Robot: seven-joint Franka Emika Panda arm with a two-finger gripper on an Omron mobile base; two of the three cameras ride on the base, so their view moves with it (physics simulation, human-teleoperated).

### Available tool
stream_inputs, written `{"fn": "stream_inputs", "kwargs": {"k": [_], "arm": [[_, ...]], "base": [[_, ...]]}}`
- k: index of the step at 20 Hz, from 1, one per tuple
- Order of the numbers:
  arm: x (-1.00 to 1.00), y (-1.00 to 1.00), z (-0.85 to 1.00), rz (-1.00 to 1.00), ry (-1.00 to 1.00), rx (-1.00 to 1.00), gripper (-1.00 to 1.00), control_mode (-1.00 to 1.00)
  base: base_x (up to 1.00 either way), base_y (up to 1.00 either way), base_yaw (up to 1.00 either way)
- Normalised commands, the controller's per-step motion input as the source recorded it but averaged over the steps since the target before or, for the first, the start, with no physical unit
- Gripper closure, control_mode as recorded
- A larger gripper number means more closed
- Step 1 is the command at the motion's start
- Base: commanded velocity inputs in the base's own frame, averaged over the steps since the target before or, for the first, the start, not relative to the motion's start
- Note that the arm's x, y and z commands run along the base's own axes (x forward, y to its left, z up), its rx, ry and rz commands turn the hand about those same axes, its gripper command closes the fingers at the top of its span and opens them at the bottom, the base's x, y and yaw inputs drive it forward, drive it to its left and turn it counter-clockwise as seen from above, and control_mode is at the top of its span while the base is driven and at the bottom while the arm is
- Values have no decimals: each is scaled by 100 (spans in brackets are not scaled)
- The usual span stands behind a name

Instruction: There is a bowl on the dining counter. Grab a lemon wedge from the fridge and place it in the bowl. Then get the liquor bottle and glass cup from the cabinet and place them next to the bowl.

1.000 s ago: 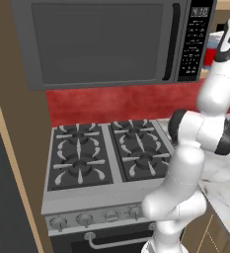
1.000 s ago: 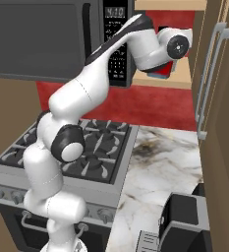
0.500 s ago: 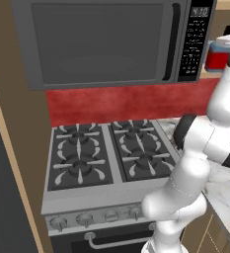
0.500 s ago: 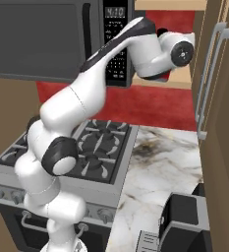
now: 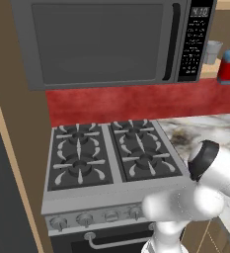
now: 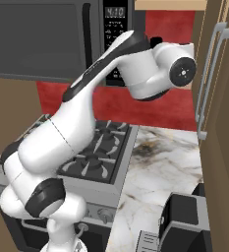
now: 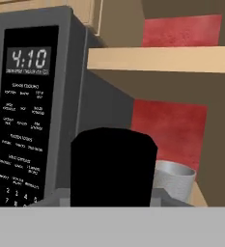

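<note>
Now the gripper is up at the open cabinet (image 7: 157, 58), beside the microwave (image 7: 32, 111). The black cap of the liquor bottle (image 7: 113, 166) stands very close in front of it. I cannot tell if the jaws grip the bottle or only stand around it. The glass cup (image 7: 174, 179) is near the bottle on the wood shelf, partly hidden behind the cap. Lower down are the stove (image 5: 106, 153) and a marbled stone counter (image 6: 160, 167).

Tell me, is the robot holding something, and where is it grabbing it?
Cannot tell for sure. The liquor bottle stands right at the gripper, its black cap hiding the fingertips; a hold below the cap is likely but unseen.
</note>
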Motion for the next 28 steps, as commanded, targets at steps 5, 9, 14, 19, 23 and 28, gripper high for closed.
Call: {"fn": "stream_inputs", "kwargs": {"k": [5, 9, 14, 19, 23, 28], "arm": [[-96, 68, 0, 0, 0, 0, 100, -100], [-82, 100, 0, 0, 0, -5, 100, -100], [-80, 100, 0, 0, 0, -4, 100, -100], [-94, 80, 0, 0, -1, 0, 100, -100], [-100, 49, 0, 0, -3, 0, 100, -100], [-80, 36, -2, 0, 0, 0, 100, -100]], "base": [[0, 0, 0], [0, 0, 0], [0, 0, 0], [0, 0, 0], [0, 0, 0], [0, 0, 0]]}}
